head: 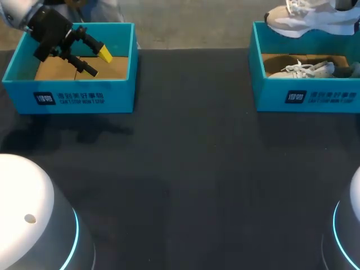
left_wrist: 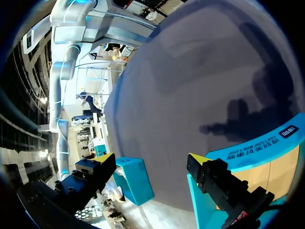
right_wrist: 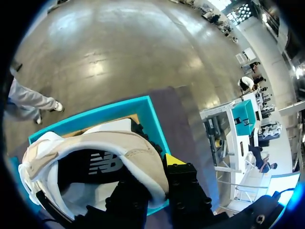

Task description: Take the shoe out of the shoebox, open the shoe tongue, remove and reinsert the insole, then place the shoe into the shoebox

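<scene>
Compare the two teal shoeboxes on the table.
The left shoebox shows only bare cardboard; the right shoebox has a pale shoe lying inside. The open left gripper hangs over the left shoebox; the right gripper holds a second shoe over the right shoebox. Both are teal and lidless.

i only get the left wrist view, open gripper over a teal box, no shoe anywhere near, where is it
Observer: The beige and white sneaker hangs in the right gripper, above the back wall of the right teal cardboard shoebox.
Operator: so that box is empty
Observer: No, a second pale sneaker lies inside it.
Operator: where is it gripped
Observer: At the rim of the shoe's opening, near the heel.
</scene>
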`<state>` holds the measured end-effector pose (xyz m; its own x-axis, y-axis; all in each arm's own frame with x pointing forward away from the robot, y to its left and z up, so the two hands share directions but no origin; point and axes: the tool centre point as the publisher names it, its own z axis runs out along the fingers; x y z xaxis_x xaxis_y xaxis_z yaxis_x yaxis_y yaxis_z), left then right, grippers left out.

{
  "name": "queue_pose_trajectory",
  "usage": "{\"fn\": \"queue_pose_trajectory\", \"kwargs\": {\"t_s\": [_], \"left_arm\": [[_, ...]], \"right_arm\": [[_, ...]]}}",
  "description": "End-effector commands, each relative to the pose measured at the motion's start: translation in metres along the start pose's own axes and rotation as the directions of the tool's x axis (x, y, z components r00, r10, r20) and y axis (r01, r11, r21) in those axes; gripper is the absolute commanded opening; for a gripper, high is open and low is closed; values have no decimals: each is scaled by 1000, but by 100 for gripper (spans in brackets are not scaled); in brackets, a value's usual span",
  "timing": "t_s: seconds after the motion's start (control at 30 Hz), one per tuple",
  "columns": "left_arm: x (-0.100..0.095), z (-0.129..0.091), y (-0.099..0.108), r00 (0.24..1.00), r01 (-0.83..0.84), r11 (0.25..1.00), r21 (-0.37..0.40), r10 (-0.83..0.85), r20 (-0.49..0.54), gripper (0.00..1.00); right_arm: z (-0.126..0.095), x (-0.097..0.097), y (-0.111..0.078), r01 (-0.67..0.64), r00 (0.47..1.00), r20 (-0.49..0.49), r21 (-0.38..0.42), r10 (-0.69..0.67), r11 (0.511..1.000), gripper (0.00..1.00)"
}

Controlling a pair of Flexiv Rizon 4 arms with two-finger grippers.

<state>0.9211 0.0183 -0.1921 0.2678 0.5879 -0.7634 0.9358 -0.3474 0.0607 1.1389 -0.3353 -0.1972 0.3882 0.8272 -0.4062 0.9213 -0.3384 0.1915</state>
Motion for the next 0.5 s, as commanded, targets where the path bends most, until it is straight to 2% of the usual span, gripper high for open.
{"fn": "queue_pose_trajectory", "kwargs": {"t_s": [0.03, 0.5], "left_arm": [[0, 0, 0, 1000, -1, 1000, 1, 1, -3, 100], [0, 0, 0, 1000, -1, 1000, 1, 1, -3, 100]], "right_arm": [[6, 2, -8, -1, 1000, -9, -34, 1, 999, 0], [25, 18, -10, 16, 1000, -16, -21, -17, 1000, 0]]}}
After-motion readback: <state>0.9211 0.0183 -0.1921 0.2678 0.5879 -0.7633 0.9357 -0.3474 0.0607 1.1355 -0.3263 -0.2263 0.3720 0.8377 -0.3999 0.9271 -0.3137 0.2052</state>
